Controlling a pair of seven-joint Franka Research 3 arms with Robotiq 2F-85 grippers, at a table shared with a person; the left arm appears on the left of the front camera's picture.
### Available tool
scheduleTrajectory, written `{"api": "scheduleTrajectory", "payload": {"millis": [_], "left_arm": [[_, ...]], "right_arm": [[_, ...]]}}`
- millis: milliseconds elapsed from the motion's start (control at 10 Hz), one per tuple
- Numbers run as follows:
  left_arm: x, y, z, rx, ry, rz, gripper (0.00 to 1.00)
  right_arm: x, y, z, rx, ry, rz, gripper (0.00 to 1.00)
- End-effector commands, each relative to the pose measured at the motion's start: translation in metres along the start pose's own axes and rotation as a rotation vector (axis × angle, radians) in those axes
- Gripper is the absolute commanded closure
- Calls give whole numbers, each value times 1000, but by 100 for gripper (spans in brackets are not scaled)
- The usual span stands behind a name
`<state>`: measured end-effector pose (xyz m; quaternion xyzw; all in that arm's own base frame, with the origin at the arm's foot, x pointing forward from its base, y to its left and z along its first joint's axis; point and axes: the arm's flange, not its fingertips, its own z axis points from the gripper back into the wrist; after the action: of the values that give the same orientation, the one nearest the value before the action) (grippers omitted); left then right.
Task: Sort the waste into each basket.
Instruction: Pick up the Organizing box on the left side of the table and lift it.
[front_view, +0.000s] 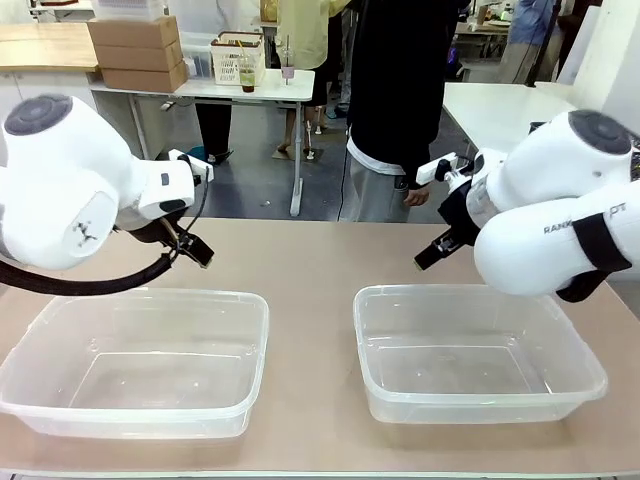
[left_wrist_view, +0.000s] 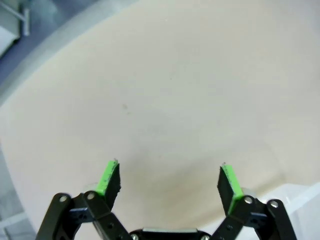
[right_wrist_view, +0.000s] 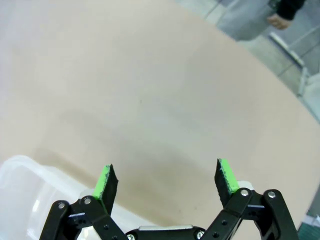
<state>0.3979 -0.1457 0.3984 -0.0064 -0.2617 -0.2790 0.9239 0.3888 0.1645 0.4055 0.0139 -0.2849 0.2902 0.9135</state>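
Two see-through plastic baskets stand side by side on the beige table, the left basket (front_view: 150, 296) and the right basket (front_view: 450, 291); both hold nothing. No cans or bottles are in view. My left gripper (front_view: 196, 251) hovers just beyond the left basket's far rim, open with nothing between its green pads (left_wrist_view: 109, 178). Just past the right basket's far edge my right gripper (front_view: 433, 253) hangs open, also with nothing between its pads (right_wrist_view: 226, 175). A corner of the right basket (right_wrist_view: 27, 172) sits below it in the right wrist view.
A person in black stands at the far side of the table, one hand (front_view: 415, 196) hanging by the edge. Bare tabletop (front_view: 310, 260) stretches between and beyond the baskets. Another white table (front_view: 490, 105) stands at the back right.
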Motion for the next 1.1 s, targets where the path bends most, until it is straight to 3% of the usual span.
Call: {"api": "scheduleTrajectory", "payload": {"millis": [0, 200, 300, 400, 500, 600, 700, 800, 900, 1000], "left_arm": [[9, -14, 94, 70, -34, 46, 0], [-8, -39, 148, 138, -184, -19, 0], [15, -6, 88, 64, -62, 23, 0], [15, -6, 88, 64, -62, 23, 0], [15, -6, 88, 64, -62, 23, 0], [15, -18, 130, 93, -105, 9, 0], [0, -2, 143, -180, -132, -15, 0], [-22, 17, 159, -459, -240, 13, 0], [-47, 39, 171, -755, -380, 56, 0], [-69, 57, 177, -817, -493, 176, 0]], "right_arm": [[1, 27, 108, -93, -63, -64, 0], [-23, 67, 170, -244, -171, -21, 0], [22, 16, 98, -70, -96, -51, 0], [22, 16, 98, -70, -96, -51, 0], [21, 44, 165, -153, -163, -37, 0], [18, 33, 159, 27, -209, -119, 0], [-9, 10, 180, 284, -311, -399, 0], [-35, -12, 191, 548, -346, -700, 0], [-53, -29, 189, 707, -323, -881, 0], [-67, -42, 186, 806, -340, -984, 0]]}}
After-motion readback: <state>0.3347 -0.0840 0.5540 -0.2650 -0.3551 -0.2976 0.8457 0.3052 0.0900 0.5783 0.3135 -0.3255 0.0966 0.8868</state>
